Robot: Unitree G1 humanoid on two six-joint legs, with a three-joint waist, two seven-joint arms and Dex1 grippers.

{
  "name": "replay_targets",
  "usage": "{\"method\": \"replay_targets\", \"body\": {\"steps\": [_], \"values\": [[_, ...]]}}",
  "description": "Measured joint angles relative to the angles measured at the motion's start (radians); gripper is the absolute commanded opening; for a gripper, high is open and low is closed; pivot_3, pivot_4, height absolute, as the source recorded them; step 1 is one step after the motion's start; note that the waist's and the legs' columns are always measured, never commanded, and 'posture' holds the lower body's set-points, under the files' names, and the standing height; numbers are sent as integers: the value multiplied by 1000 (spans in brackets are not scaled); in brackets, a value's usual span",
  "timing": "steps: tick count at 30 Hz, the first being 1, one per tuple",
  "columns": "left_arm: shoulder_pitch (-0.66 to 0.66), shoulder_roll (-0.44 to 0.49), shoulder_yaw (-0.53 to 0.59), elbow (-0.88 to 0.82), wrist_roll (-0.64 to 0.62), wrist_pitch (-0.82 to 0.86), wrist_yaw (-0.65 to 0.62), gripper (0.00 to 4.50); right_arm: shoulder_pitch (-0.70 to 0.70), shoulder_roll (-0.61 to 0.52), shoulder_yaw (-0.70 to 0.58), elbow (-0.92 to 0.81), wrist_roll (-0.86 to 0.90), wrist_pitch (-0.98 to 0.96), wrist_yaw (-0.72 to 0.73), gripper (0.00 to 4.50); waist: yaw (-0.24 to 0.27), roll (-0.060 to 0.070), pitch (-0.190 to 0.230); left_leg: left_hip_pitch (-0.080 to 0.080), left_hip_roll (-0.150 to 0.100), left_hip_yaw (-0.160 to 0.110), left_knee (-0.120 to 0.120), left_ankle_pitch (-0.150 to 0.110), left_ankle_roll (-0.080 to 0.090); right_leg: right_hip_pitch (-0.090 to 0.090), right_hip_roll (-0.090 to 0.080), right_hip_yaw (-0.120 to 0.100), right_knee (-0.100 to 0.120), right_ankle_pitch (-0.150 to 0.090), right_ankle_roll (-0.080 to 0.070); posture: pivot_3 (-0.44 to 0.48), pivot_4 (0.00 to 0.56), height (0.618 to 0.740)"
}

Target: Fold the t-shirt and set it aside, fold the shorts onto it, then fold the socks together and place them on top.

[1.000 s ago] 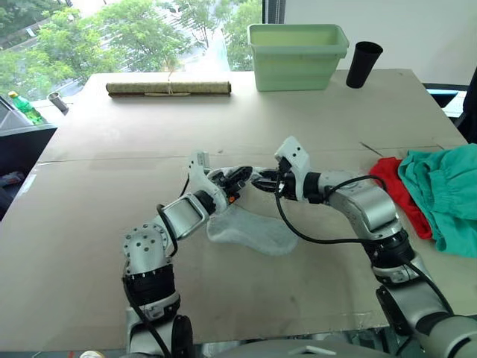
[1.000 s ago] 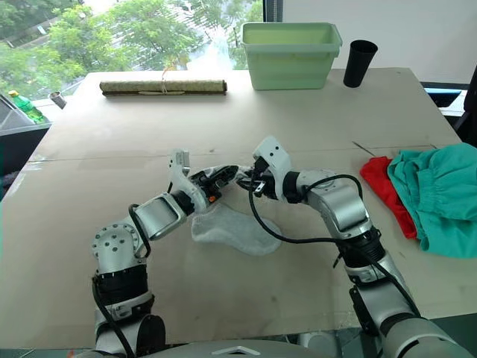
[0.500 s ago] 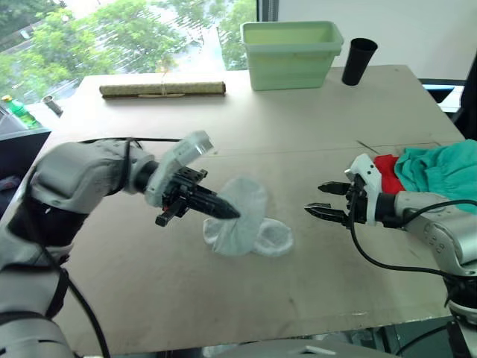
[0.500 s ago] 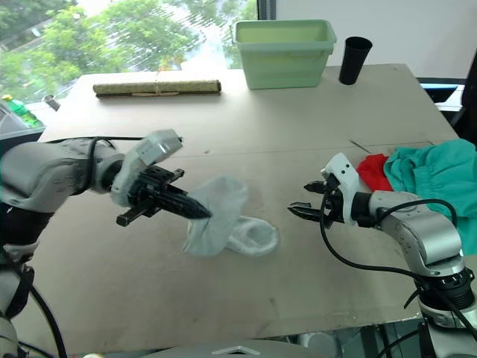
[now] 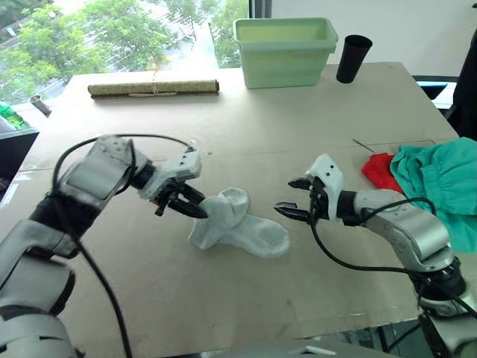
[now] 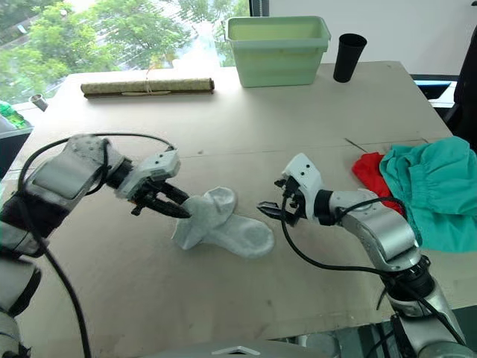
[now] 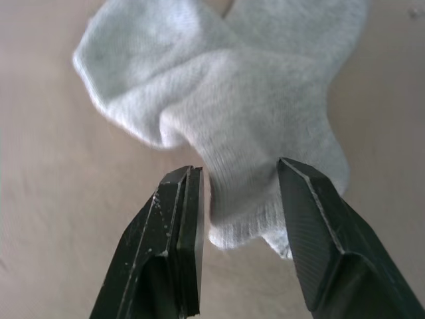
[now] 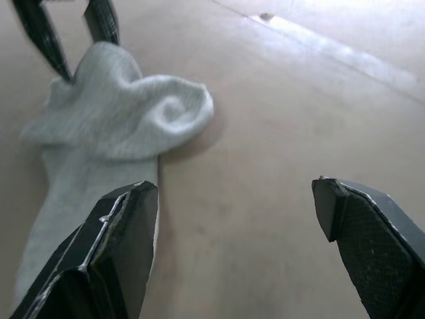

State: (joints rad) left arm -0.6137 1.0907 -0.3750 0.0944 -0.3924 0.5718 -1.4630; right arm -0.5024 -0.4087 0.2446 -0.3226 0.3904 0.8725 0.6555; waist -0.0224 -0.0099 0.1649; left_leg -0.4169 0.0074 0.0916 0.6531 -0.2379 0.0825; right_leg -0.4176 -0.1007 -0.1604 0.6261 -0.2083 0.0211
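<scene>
Cardboard-brown and broad, the desk point(image 5: 313, 127) carried a pale green bin point(image 5: 284, 51), a black cup point(image 5: 351, 58) and a rolled mat point(image 5: 153, 88) along its far edge by the window. The socks point(image 5: 238, 227) lay crossed in a loose heap near the middle. At the robot's right edge the teal shorts point(image 5: 440, 183) sat bunched over the red t-shirt point(image 5: 382, 171), so the sock fold appeared to be the step in hand.

The left claw point(image 5: 190, 203) sat at the cuff end of the heap, its jaws parted with a fold of knit between them but not yet pinched. The right claw point(image 5: 293, 198) hovered just beside the toe end, spread wide and empty.

To do this well, I judged the left claw should clench on both cuff layers together, since soft knit slips easily, while the right pins the toe end flat so the pair doubles over neatly.
</scene>
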Motion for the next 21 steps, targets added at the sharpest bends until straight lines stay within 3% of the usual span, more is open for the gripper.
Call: {"method": "replay_targets", "body": {"steps": [6, 11, 16, 19, 20, 21], "values": [[395, -74, 429, -334, -129, 140, 327, 1971, -153, 168, 79, 248, -57, -37, -18, 3945, 17, 0, 1, 2, -2, -3, 1, -3, -5, 4, -3, -3, -1, 0, 0, 0, 150, 727], [629, -179, 593, -505, -140, 191, 531, 1971, -209, 254, 129, 364, -72, -10, -10, 3945, 13, 0, 1, 2, -2, -4, 1, -2, -6, 5, -2, -3, 0, 0, 0, 0, 150, 727], [746, -291, 655, -598, -141, 216, 681, 1971, -252, 308, 179, 501, -139, -64, -9, 3945, 12, 1, 1, 3, -2, -5, 0, -1, -9, 4, -2, -5, 0, 0, 0, 0, 150, 727], [769, -352, 662, -619, -143, 230, 755, 2015, -263, 315, 205, 568, -193, -128, -8, 3132, 11, 2, 0, 4, -2, -4, 0, 0, -9, 5, -2, -5, 1, 0, 0, 0, 150, 727], [773, -403, 657, -638, -154, 238, 789, 1449, -264, 311, 212, 578, -216, -156, -5, 2498, 12, 2, 0, 3, -2, -4, 0, 0, -9, 5, -2, -4, 1, 0, 0, 0, 150, 727], [774, -423, 649, -642, -163, 245, 803, 1251, -264, 308, 215, 579, -224, -163, 1, 2179, 12, 1, -1, 3, -2, -5, 0, 0, -9, 5, -2, -4, 1, 0, 0, 0, 150, 727]]}}
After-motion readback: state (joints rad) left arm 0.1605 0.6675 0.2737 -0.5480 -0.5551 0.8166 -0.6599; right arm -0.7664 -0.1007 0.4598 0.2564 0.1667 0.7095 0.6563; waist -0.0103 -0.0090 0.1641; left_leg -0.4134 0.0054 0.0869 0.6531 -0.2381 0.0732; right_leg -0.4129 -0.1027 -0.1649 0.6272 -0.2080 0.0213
